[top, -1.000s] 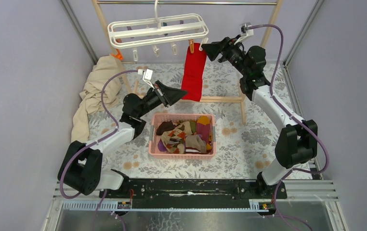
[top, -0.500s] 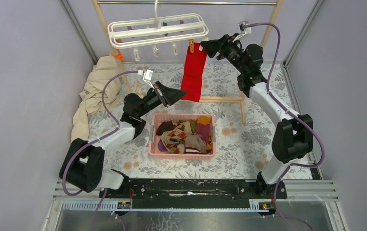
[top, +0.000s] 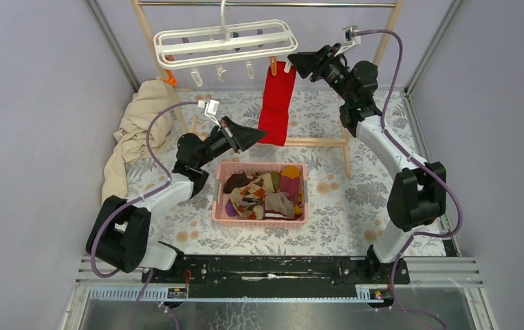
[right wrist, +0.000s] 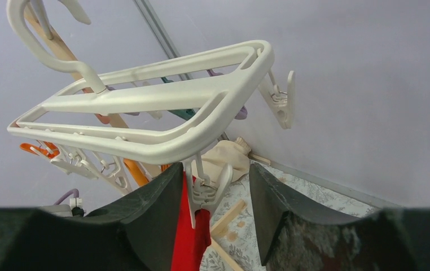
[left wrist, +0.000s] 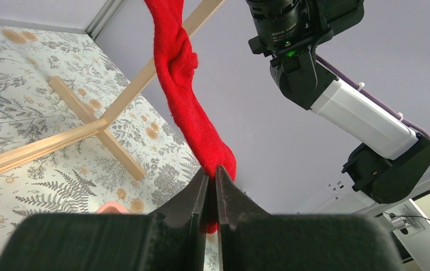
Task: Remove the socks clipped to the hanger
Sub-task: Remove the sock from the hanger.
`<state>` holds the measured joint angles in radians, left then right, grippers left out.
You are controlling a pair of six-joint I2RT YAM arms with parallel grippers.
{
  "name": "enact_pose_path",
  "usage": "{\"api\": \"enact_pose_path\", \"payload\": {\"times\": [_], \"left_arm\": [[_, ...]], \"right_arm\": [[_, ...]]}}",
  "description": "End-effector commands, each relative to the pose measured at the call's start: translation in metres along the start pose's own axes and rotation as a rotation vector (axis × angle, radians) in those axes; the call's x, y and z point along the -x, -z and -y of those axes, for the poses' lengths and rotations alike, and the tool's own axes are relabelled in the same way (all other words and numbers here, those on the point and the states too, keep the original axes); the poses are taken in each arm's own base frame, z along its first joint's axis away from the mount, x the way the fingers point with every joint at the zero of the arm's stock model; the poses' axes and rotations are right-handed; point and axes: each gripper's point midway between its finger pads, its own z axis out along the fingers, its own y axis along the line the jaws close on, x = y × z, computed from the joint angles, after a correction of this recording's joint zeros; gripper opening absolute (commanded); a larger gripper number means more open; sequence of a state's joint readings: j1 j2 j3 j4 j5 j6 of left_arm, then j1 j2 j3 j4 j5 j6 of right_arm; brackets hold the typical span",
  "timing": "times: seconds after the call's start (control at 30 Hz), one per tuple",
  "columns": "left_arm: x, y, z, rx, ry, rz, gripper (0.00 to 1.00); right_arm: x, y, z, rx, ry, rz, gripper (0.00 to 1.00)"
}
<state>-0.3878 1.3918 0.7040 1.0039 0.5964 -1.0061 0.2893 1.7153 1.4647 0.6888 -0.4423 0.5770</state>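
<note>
One red sock hangs from a white clip at the right corner of the white hanger. My left gripper is shut on the sock's lower end; in the left wrist view the red sock runs down between the fingers of the left gripper. My right gripper is up at the hanger's corner. In the right wrist view the right gripper stands open with the clip between its fingers, a gap showing on the right side. More socks lie in the basket.
A pink basket sits mid-table below the sock. The hanger hooks on a metal rail of a wooden rack. A beige cloth is heaped at the left wall. Empty clips dangle from the hanger.
The right gripper has shifted slightly up and left to the clip and its jaws have narrowed around it. The left gripper still holds the sock's end in place.
</note>
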Motion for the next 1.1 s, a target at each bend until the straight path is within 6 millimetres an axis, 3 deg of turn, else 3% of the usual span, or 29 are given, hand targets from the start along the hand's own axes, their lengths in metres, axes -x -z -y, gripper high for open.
{"api": "enact_pose_path", "payload": {"times": [0.0,0.23,0.43,0.63,0.7,0.8,0.83,1.07], "left_arm": [[0.006,0.002,0.008,-0.048,-0.032,0.020,0.13],[0.006,0.001,0.008,-0.050,-0.031,0.020,0.13],[0.006,0.001,0.008,-0.050,-0.030,0.019,0.13],[0.007,0.002,0.010,-0.052,-0.030,0.023,0.13],[0.007,0.003,0.013,-0.059,-0.027,0.020,0.13],[0.008,0.005,0.018,-0.062,-0.023,0.017,0.13],[0.008,0.006,0.020,-0.063,-0.024,0.018,0.13],[0.005,0.020,0.031,-0.039,-0.012,0.014,0.17]], "right_arm": [[0.033,-0.006,-0.022,0.089,0.039,0.075,0.52],[0.032,-0.008,-0.024,0.101,0.029,0.073,0.44],[0.035,-0.008,-0.025,0.106,0.026,0.077,0.23],[0.035,-0.009,-0.026,0.110,0.023,0.075,0.17],[0.035,-0.008,-0.027,0.111,0.022,0.073,0.27],[0.033,-0.007,-0.027,0.111,0.012,0.063,0.60],[0.033,-0.006,-0.027,0.108,0.007,0.062,0.67],[0.014,0.016,-0.023,0.044,-0.017,0.011,0.75]]}}
